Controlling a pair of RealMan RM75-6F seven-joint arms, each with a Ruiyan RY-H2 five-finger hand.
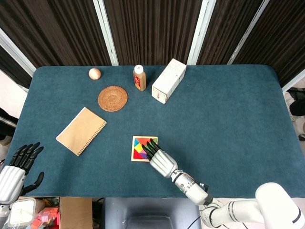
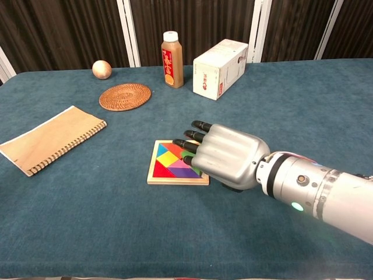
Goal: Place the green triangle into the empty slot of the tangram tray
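Observation:
The square wooden tangram tray lies at the front middle of the blue table, filled with coloured pieces. The green triangle sits in the tray's right part, mostly hidden under my right hand. My right hand hovers low over the tray's right side, back up, dark fingertips reaching across the pieces; whether they touch the green triangle is hidden. Nothing shows in its grasp. My left hand hangs off the table's front left corner, fingers apart and empty.
A spiral notebook lies to the tray's left. Further back are a round woven coaster, an egg-like ball, a bottle and a white box.

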